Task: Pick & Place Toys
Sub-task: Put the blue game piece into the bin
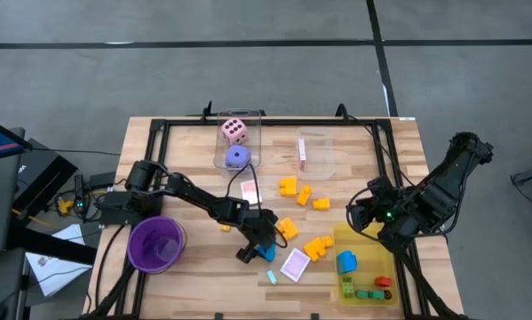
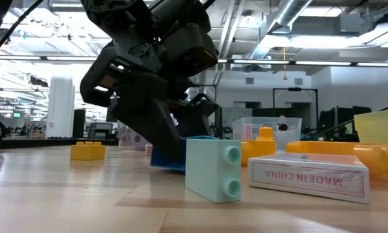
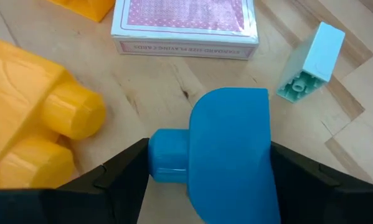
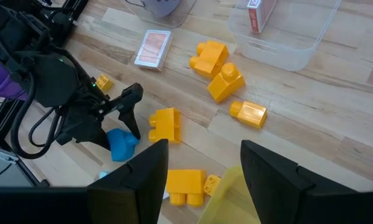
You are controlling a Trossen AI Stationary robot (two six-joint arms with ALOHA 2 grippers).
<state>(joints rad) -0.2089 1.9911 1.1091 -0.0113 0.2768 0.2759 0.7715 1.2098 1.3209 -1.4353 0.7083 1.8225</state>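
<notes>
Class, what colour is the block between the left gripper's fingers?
Blue block; left wrist view shows it best.

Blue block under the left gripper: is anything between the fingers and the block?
Nothing visible. The left gripper straddles the blue block, one finger on each side. The orange block, the card deck and the pale mint brick lie apart from it. The right gripper waits over the yellow tray.

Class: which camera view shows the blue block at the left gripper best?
The left wrist view: the blue block fills it, lying between the left gripper's fingers. The high view shows only a blue sliver beneath the arm, the low view a part behind the pale block, the right wrist view a small shape.
</notes>
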